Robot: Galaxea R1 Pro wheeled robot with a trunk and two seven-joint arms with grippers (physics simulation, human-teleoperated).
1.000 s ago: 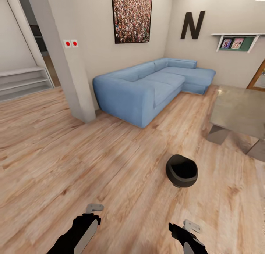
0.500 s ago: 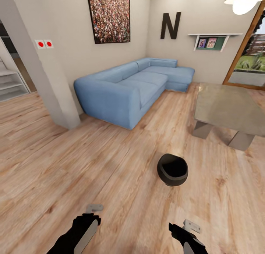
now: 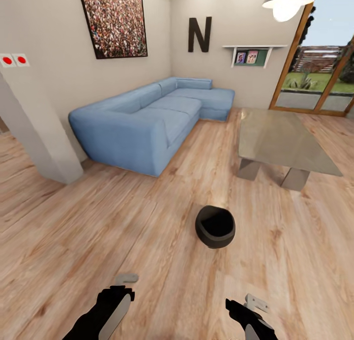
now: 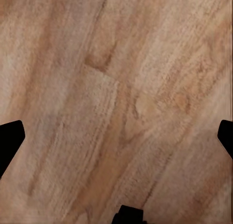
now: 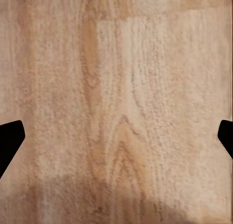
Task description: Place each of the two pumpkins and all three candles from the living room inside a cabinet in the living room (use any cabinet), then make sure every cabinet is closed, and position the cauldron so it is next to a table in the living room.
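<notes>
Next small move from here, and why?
Probably keep turning right toward the cauldron. It sits on the bare floor, apart from the table, ahead of both grippers. The left gripper and right gripper are open and empty over wood.

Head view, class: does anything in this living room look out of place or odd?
One thing stands out: the black cauldron sits alone on the bare wooden floor, upright and empty, apart from the glossy grey table and the blue sofa. Nothing looks spilled, tipped or damaged.

Black letter "N" [image 3: 199,34] on wall [image 3: 226,15]
</notes>
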